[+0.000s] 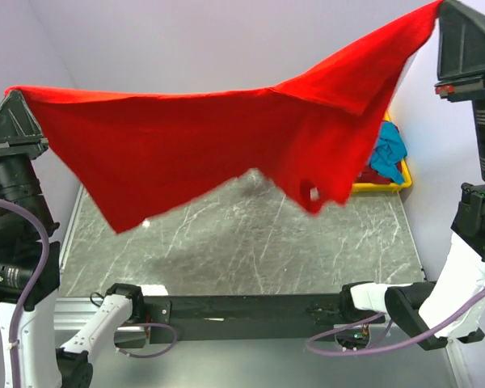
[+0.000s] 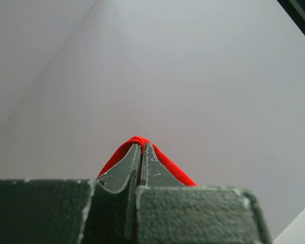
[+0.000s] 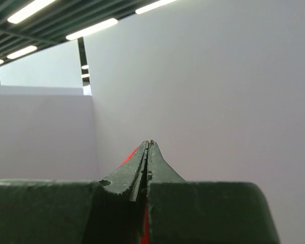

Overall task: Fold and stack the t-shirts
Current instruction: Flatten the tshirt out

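The large bright red t-shirt (image 1: 210,145) hangs spread in the air above the table, stretched between my two raised grippers. My left gripper (image 1: 16,93) is shut on its left corner; in the left wrist view red cloth (image 2: 170,168) wraps over the closed fingertips (image 2: 141,145). My right gripper (image 1: 440,6) is shut on the right corner, held higher; a thin strip of red (image 3: 133,152) shows beside its closed tips (image 3: 148,142). A teal-blue shirt (image 1: 388,153) lies in the yellow bin (image 1: 380,187). Maroon cloth shows beside it; green shirts are out of view.
The grey marbled table (image 1: 250,242) lies below the hanging shirt. The yellow bin stands at the back right, partly hidden by the red cloth. White walls close in the left, back and right sides. Both arm bases stand at the near edge.
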Robot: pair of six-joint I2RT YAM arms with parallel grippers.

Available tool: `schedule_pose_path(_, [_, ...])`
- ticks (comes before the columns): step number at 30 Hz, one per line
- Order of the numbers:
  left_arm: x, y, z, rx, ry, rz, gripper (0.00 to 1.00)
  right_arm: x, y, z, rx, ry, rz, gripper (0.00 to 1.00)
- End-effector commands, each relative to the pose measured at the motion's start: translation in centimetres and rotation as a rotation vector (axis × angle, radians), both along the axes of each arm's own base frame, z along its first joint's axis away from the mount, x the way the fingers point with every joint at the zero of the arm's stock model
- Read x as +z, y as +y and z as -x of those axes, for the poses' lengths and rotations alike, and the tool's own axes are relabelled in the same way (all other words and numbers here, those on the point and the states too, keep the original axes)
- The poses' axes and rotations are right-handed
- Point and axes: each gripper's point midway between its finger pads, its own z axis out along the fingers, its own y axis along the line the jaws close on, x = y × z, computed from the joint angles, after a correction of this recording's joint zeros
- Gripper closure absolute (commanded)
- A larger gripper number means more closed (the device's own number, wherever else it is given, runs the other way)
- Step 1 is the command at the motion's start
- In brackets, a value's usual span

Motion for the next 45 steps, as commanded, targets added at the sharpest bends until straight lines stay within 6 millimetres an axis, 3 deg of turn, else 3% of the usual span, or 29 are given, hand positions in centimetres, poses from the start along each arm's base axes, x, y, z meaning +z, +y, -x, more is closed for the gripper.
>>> schedule_pose_path(1, [-1.1,0.6,-1.2,0.034,0.049,0.018,0.99,1.1,-0.3,-1.1,-0.010,-0.042,-0.031,1.00])
schedule_pose_path(5, [-5.0,0.0,-6.2,0.028,0.196,0.031,0.99,-0.6,-0.2,-6.6,-0.050,0.032,-0.026,1.00])
schedule_pose_path(6, [-6.9,-0.4,-8.6,0.029,0.263,0.022,0.99,-2.1,0.1,-9.9,-0.060,0.086,-0.016,1.00])
schedule_pose_path(8, [-9.4,-0.7,-11.4,0.038,0.339,0.007,0.99,-3.9,0.3,-13.5,-0.078,0.147,-0.010,1.00])
schedule_pose_path(9, [-12.1,-0.8,-14.0,0.050,0.414,-0.008,0.99,-6.3,0.7,-17.4,-0.095,0.217,0.010,1.00])
schedule_pose_path(11, [-14.2,-0.9,-16.7,0.060,0.462,-0.032,0.99,-10.5,0.7,-23.3,-0.135,0.325,0.025,1.00])
schedule_pose_path(12, [-17.4,-1.1,-19.5,0.055,0.539,-0.050,0.99,-12.5,0.6,-25.6,-0.148,0.377,0.033,1.00])
schedule_pose_path(13, [-18.8,-1.1,-21.0,0.044,0.570,-0.056,0.99,-14.4,0.6,-27.6,-0.160,0.420,0.041,1.00])
schedule_pose_path(14, [-19.9,-1.0,-22.7,-0.006,0.588,-0.051,0.99,-18.2,0.6,-31.4,-0.182,0.511,0.045,1.00])
schedule_pose_path(15, [-23.1,-1.0,-25.7,-0.026,0.666,-0.052,0.99,-20.1,0.6,-33.0,-0.191,0.553,0.049,1.00])
schedule_pose_path(16, [-24.7,-1.0,-27.2,-0.045,0.705,-0.055,0.99,-22.1,0.4,-34.7,-0.212,0.596,0.046,1.00])
schedule_pose_path(17, [-27.6,-1.2,-30.3,-0.080,0.776,-0.067,0.99,-26.1,0.1,-37.7,-0.242,0.681,0.045,1.00])
schedule_pose_path(18, [-29.8,-1.5,-31.5,-0.099,0.849,-0.071,0.99,-27.9,0.0,-38.9,-0.257,0.719,0.040,1.00])
schedule_pose_path(19, [-31.4,-1.7,-32.9,-0.113,0.897,-0.074,0.92,-29.8,-0.2,-40.1,-0.272,0.761,0.041,1.00])
schedule_pose_path(20, [-30.5,-2.0,-34.3,-0.126,0.898,-0.083,0.84,-33.2,-0.1,-42.0,-0.282,0.839,0.049,1.00])
schedule_pose_path(21, [-35.6,-2.5,-36.2,-0.163,1.031,-0.079,0.57,-34.8,-0.1,-42.8,-0.289,0.873,0.052,0.95])
schedule_pose_path(22, [-36.6,-2.8,-36.9,-0.181,1.071,-0.078,0.44,-36.2,0.1,-43.3,-0.287,0.903,0.056,0.83])
schedule_pose_path(23, [-36.9,-3.1,-38.7,-0.200,1.080,-0.072,0.28,-38.4,0.2,-44.0,-0.281,0.959,0.060,0.37])
schedule_pose_path(24, [-37.8,-3.5,-38.7,-0.228,1.124,-0.065,0.23,-39.3,0.5,-44.1,-0.267,0.981,0.065,0.17])
schedule_pose_path(25, [-37.8,-3.7,-39.0,-0.234,1.128,-0.052,0.17,-39.7,0.7,-43.9,-0.257,0.997,0.069,0.12])
schedule_pose_path(29, [-37.4,-4.5,-38.1,-0.255,1.115,-0.054,0.02,-42.3,2.1,-41.4,-0.203,1.073,0.126,0.10])
schedule_pose_path(30, [-37.7,-4.8,-37.7,-0.261,1.119,-0.053,0.01,-42.6,2.3,-40.7,-0.187,1.082,0.136,0.10])
schedule_pose_path(31, [-37.8,-5.4,-37.2,-0.274,1.117,-0.048,0.01,-41.3,2.4,-39.3,-0.178,1.064,0.137,0.09])
schedule_pose_path(32, [-38.9,-5.6,-36.0,-0.283,1.144,-0.041,0.01,-44.1,2.5,-38.5,-0.171,1.121,0.153,0.09])
schedule_pose_path(37, [-43.5,-6.6,-32.2,-0.330,1.244,0.019,0.01,-48.1,5.1,-32.9,-0.070,1.217,0.220,0.09])
schedule_pose_path(38, [-45.1,-6.8,-31.1,-0.340,1.277,0.030,0.01,-50.9,5.2,-31.7,-0.056,1.274,0.232,0.10])
schedule_pose_path(40, [-46.3,-7.0,-30.2,-0.352,1.302,0.048,0.01,-52.0,6.1,-29.7,-0.012,1.301,0.234,0.11])
schedule_pose_path(41, [-47.3,-7.2,-29.3,-0.361,1.324,0.057,0.01,-54.3,6.5,-28.4,0.012,1.349,0.248,0.11])
schedule_pose_path(45, [-49.3,-7.6,-28.0,-0.379,1.363,0.073,0.01,-58.1,7.7,-25.3,0.077,1.441,0.277,0.13])
